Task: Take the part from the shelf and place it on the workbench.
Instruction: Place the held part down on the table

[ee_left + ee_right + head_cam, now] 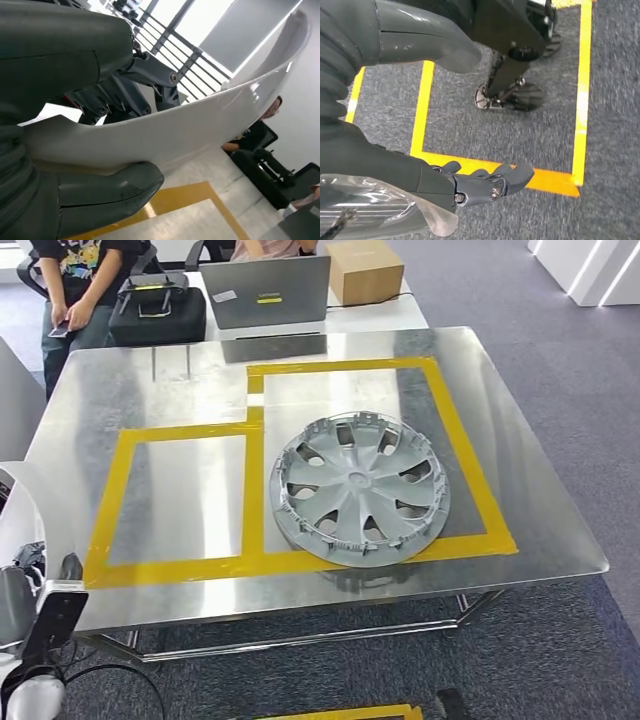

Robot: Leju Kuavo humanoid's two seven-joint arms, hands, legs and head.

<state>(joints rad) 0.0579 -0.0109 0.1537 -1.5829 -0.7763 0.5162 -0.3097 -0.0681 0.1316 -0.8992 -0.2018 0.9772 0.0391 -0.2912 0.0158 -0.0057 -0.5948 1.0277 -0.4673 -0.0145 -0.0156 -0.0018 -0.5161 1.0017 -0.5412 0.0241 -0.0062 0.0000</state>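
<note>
Now, left hand point(86, 125) clamped on a long white curved part point(181, 130), thick thumb point(113, 192) pressed under it, darker fingers point(151, 75) hooked over its far side, the part jutting out above a yellow-taped surface. Right hand point(433, 125) hanging over grey carpet point(501, 125) marked with yellow tape lines point(580, 90), fingers point(497, 182) stretched out and apart, holding nothing. Up ahead on the metal workbench point(543, 530), a grey wheel cover point(360, 487) lying flat inside the right-hand yellow tape box point(460, 440). Person point(75, 290) sitting behind the far left corner, laptop point(264, 290) and cardboard box point(362, 270) beyond.
</note>
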